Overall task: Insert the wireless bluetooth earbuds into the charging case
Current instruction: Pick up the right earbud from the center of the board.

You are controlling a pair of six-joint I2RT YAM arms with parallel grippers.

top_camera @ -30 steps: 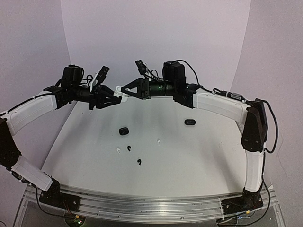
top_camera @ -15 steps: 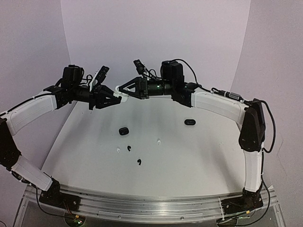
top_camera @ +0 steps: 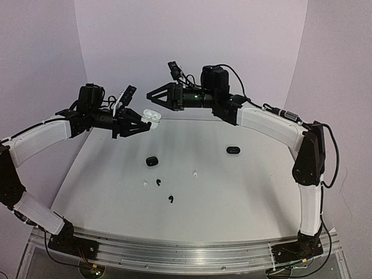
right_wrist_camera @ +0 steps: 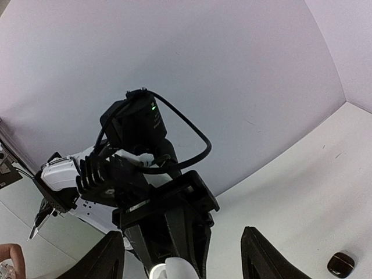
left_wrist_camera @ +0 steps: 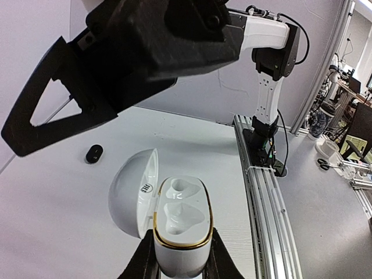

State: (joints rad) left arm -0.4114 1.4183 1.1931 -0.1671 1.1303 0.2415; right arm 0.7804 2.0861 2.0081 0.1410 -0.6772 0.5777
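Note:
My left gripper (top_camera: 141, 123) is shut on a white charging case (top_camera: 151, 117) and holds it in the air above the table's back. In the left wrist view the case (left_wrist_camera: 181, 232) sits between my fingers with its lid (left_wrist_camera: 131, 192) swung open to the left and both sockets empty. My right gripper (top_camera: 152, 96) is open and empty, just above and behind the case, which also shows in the right wrist view (right_wrist_camera: 174, 270). Two white earbuds (top_camera: 195, 174) (top_camera: 145, 185) and two black earbuds (top_camera: 158, 182) (top_camera: 170, 199) lie on the table.
Two small black cases lie shut on the table, one left of centre (top_camera: 152, 160) and one to the right (top_camera: 233, 150). The second shows in the left wrist view (left_wrist_camera: 94, 153). Purple walls close the back and sides. An aluminium rail (top_camera: 186, 250) runs along the near edge.
My right gripper has lifted up and off the white case, and the case's lid now stands open. My left gripper with the case has shifted slightly lower.

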